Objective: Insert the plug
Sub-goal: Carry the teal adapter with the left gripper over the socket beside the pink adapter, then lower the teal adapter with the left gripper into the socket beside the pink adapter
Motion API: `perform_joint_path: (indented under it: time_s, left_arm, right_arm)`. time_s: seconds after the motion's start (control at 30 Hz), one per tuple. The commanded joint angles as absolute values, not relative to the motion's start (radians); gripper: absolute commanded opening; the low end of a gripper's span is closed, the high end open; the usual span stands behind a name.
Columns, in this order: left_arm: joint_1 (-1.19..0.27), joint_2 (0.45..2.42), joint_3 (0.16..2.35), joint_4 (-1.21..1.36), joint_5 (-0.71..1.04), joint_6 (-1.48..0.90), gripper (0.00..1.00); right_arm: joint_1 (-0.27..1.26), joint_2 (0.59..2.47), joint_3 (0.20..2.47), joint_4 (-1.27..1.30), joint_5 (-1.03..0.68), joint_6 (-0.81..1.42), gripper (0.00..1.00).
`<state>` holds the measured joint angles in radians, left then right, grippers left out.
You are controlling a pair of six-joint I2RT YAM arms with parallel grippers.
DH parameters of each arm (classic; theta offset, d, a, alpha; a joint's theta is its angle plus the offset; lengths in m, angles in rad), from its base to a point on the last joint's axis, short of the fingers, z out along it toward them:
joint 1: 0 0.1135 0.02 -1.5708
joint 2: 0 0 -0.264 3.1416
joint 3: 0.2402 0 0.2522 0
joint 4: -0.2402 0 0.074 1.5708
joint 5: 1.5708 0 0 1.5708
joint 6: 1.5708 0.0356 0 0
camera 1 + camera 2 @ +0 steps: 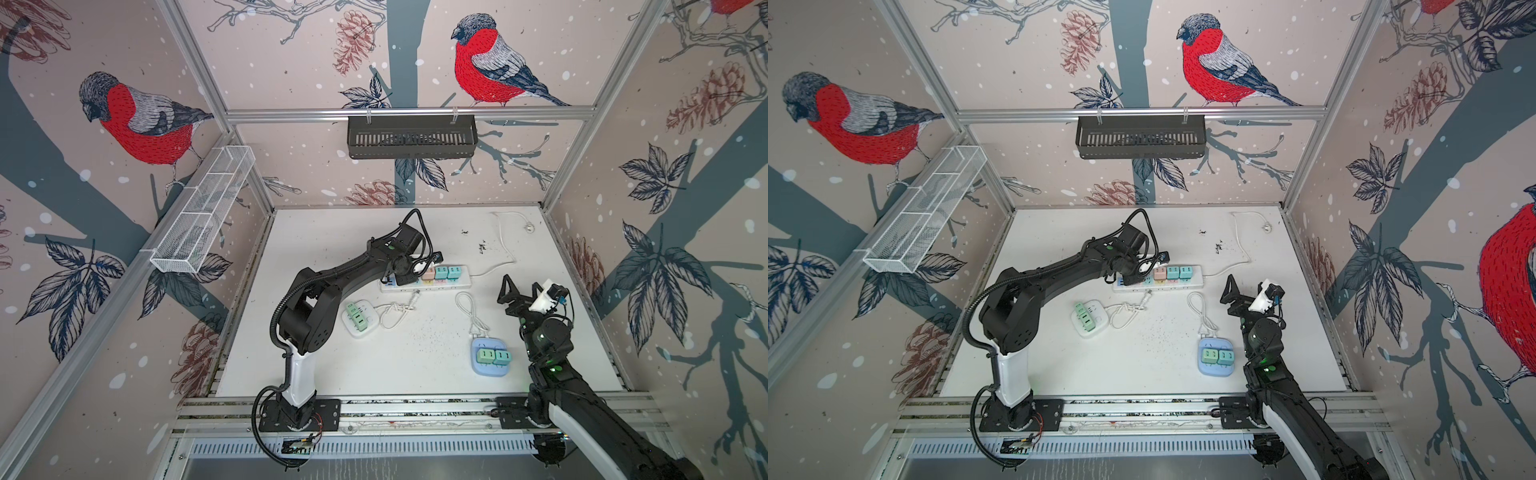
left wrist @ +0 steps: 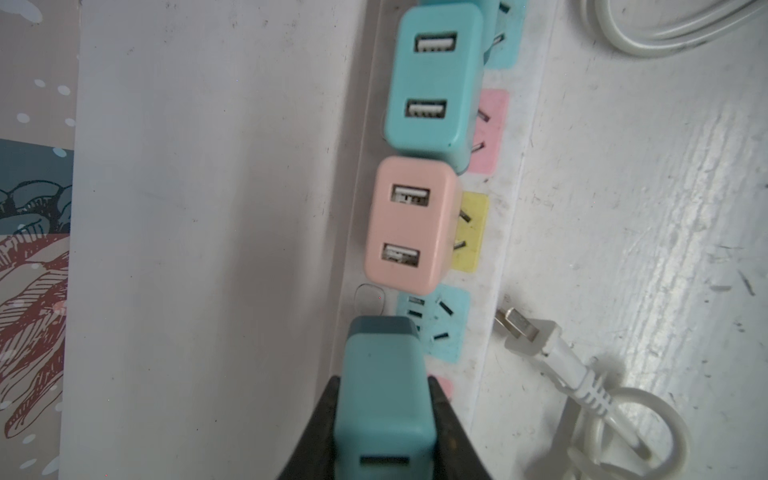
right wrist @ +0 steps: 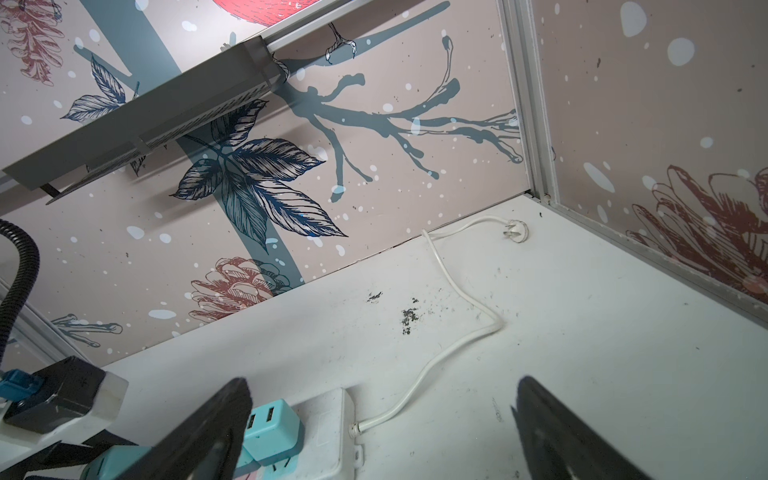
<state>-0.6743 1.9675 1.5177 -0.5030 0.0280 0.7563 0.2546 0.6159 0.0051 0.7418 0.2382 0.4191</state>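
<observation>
A teal plug (image 2: 382,365), a USB charger block, sits between the black fingers (image 2: 322,419) of my left gripper (image 2: 384,384), which is shut on it. It hangs over the white power strip (image 2: 500,232), its front end beside a free blue socket patch (image 2: 440,320). A pink charger (image 2: 411,224) and a teal charger (image 2: 434,79) are plugged into the strip further along. In both top views the left arm reaches over the left end of the strip (image 1: 457,282) (image 1: 1187,284). My right gripper (image 1: 521,286) (image 3: 382,386) hovers open and empty to the right of the strip.
A loose white two-prong plug (image 2: 532,336) with a coiled cord lies next to the strip. A green-and-white socket block (image 1: 360,318) and a blue block holding two green chargers (image 1: 492,356) sit nearer the front. The strip's cord (image 1: 505,245) runs toward the back wall.
</observation>
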Motion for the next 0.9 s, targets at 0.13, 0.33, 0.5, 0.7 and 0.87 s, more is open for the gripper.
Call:
perform_joint_path:
  time_s: [0.13,0.33,0.5,0.7,0.87]
  left_arm:
    - [-0.673,2.025,1.602,-0.624,0.091,0.792,0.00]
    - [-0.679,2.062,1.663,-0.688,0.087,0.794,0.00]
    - [-0.694,2.086,1.704,-0.739,0.071,0.789,0.00]
    - [-0.706,2.104,1.734,-0.781,0.024,0.773,0.00]
    - [-0.704,2.105,1.747,-0.781,-0.002,0.761,0.00]
  right_arm:
    - [0.253,0.626,-0.032,0.770,0.229,0.426,1.00]
    - [0.252,0.629,-0.030,0.770,0.230,0.428,1.00]
    - [0.250,0.633,-0.029,0.770,0.227,0.428,1.00]
    - [0.249,0.639,-0.025,0.770,0.222,0.427,1.00]
    - [0.250,0.638,-0.025,0.768,0.221,0.429,1.00]
